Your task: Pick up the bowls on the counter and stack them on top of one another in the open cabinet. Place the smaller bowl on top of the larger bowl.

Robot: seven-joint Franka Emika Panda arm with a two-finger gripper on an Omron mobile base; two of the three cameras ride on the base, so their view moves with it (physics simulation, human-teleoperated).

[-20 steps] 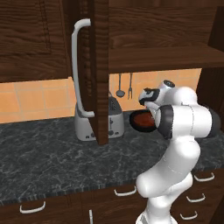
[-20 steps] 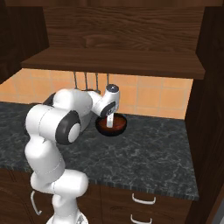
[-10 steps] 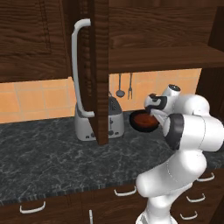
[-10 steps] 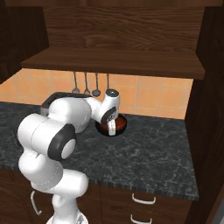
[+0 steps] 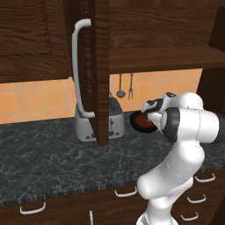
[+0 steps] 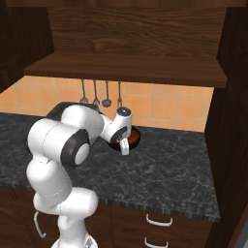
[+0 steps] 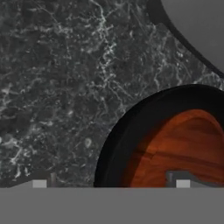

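Note:
The smaller bowl (image 5: 141,120) (image 6: 133,137) (image 7: 175,144), reddish-brown inside with a dark outer rim, sits on the dark marbled counter (image 5: 52,162) (image 6: 164,169) near the tiled back wall. My gripper (image 5: 147,116) (image 6: 124,147) (image 7: 111,183) is open and points down at the bowl's near edge. In the hand view one fingertip (image 7: 183,183) is inside the bowl and the other stands outside over the counter, so the rim lies between them. The larger black bowl is out of view. The cabinet shelf (image 5: 167,57) (image 6: 126,68) hangs above, bare where it shows.
The open cabinet door (image 5: 100,66) with its long silver handle (image 5: 79,70) juts out left of the bowl. The silver toaster (image 5: 115,125) stands behind it. Utensils (image 6: 97,94) hang on the orange tiles. A dark wood side panel (image 6: 232,121) closes off the right.
The hand has come down from above the bowl to its rim, and the elbow has swung outward. The bowl has stayed in place on the counter.

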